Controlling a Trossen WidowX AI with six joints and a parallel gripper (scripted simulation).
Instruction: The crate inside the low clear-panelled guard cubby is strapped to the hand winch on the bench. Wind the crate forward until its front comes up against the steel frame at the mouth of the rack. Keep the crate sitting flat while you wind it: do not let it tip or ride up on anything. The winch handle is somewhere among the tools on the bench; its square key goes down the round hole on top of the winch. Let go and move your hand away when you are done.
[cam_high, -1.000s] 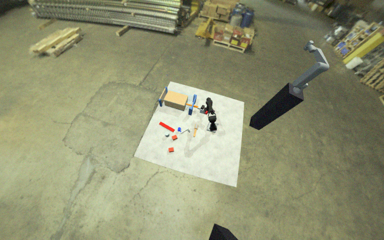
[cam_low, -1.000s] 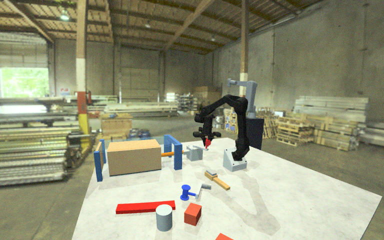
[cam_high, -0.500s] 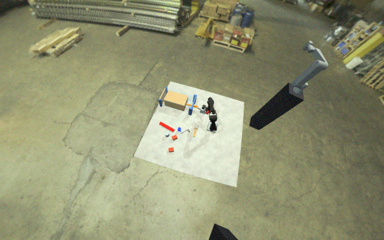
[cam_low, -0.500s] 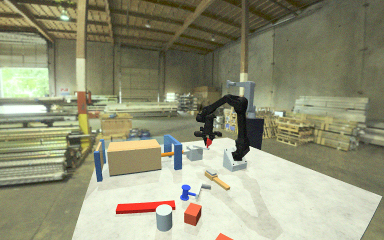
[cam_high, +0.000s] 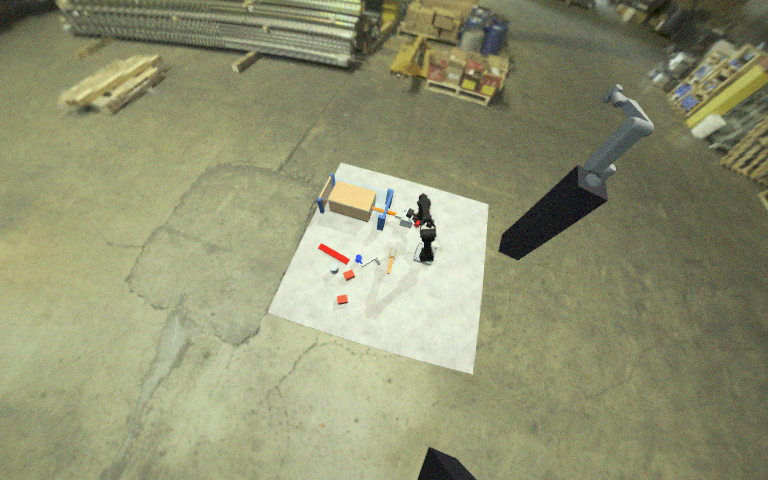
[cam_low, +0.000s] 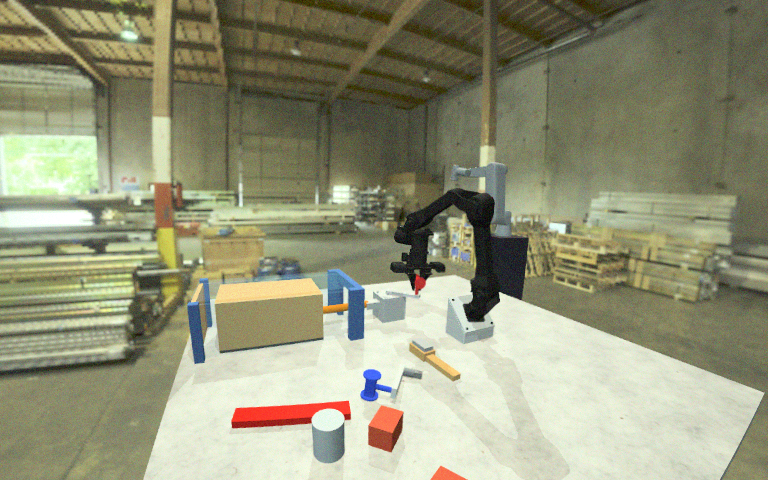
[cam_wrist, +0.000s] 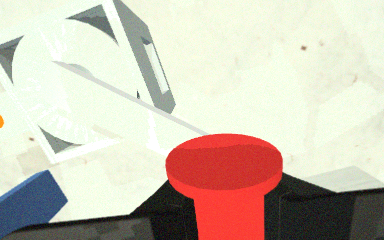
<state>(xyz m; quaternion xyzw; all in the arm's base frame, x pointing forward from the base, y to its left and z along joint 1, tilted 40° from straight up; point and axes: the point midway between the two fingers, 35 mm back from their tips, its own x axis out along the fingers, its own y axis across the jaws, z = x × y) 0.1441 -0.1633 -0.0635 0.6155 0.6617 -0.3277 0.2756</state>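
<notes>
The tan crate sits flat in the clear-panelled cubby. A gap separates its front from the blue frame at the mouth. The orange strap runs through that gap towards the grey winch. The handle's pale flat arm lies across the winch top and reaches out to its upright red grip. My gripper is shut on the red grip, beside the winch. The square key is hidden.
A wooden-handled tool lies in front of the arm's base. Beyond it are a blue-knobbed crank, a red bar, a grey cylinder and two red blocks.
</notes>
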